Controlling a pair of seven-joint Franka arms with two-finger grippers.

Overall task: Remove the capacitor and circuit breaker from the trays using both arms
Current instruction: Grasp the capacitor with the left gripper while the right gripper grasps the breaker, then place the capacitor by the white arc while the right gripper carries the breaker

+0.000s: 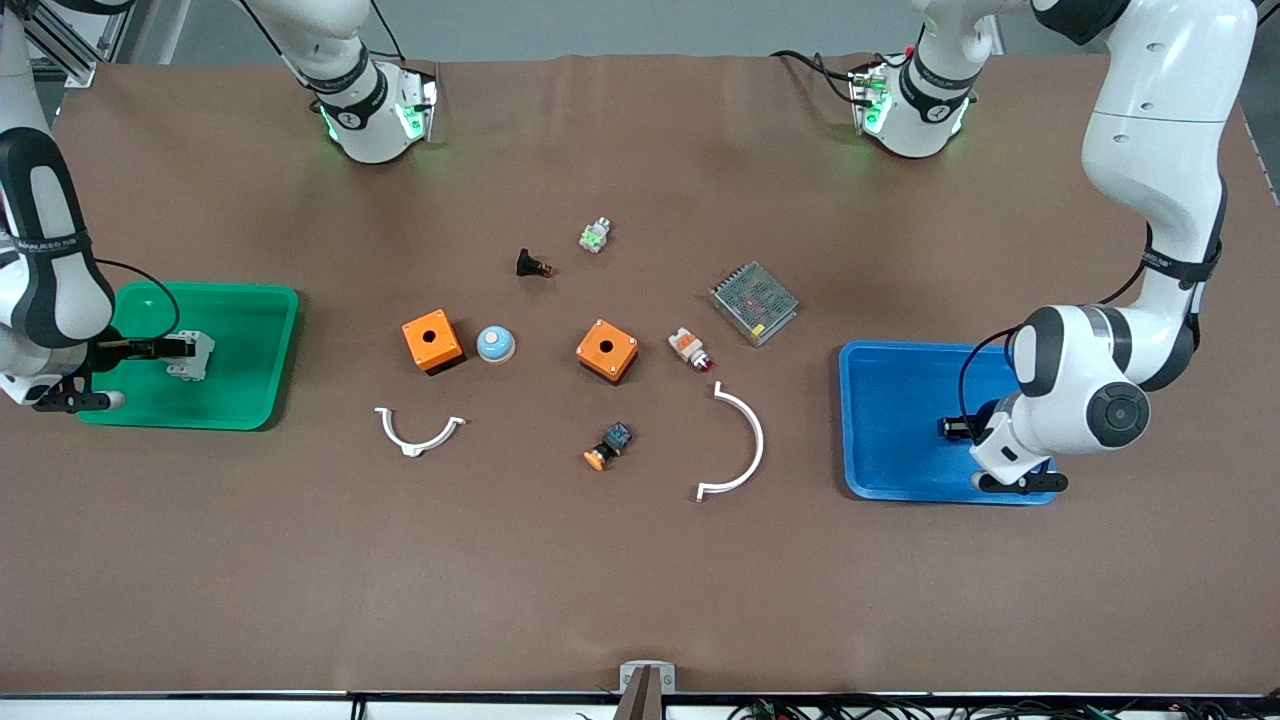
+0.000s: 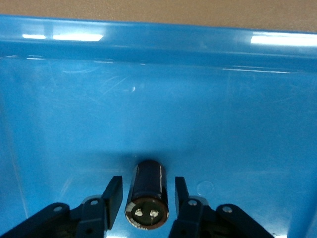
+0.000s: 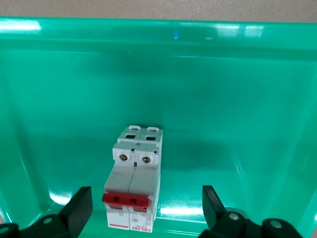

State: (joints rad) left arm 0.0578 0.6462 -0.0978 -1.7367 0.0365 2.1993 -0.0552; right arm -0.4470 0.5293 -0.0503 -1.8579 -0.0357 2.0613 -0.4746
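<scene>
The capacitor (image 2: pixel 148 193), a small black cylinder, stands upright on the floor of the blue tray (image 2: pixel 237 124). My left gripper (image 2: pixel 147 183) is open around it, with a gap on each side. In the front view that gripper (image 1: pixel 955 428) is low in the blue tray (image 1: pixel 890 420) and hides the capacitor. The breaker (image 3: pixel 133 183), white with red levers, rests in the green tray (image 3: pixel 237 99). My right gripper (image 3: pixel 146 193) is wide open on either side of it and does not touch it. In the front view the right gripper (image 1: pixel 160 348) is beside the breaker (image 1: pixel 197 355) in the green tray (image 1: pixel 250 330).
In the table's middle are two orange boxes (image 1: pixel 432 340) (image 1: pixel 607 350), a blue-white dome (image 1: pixel 495 344), a white-and-orange lamp (image 1: pixel 690 349), a grey mesh-topped box (image 1: pixel 754 301), a black red-tipped part (image 1: pixel 531 265), an orange-capped button (image 1: pixel 609 445) and two white curved pieces (image 1: pixel 418 432) (image 1: pixel 740 445).
</scene>
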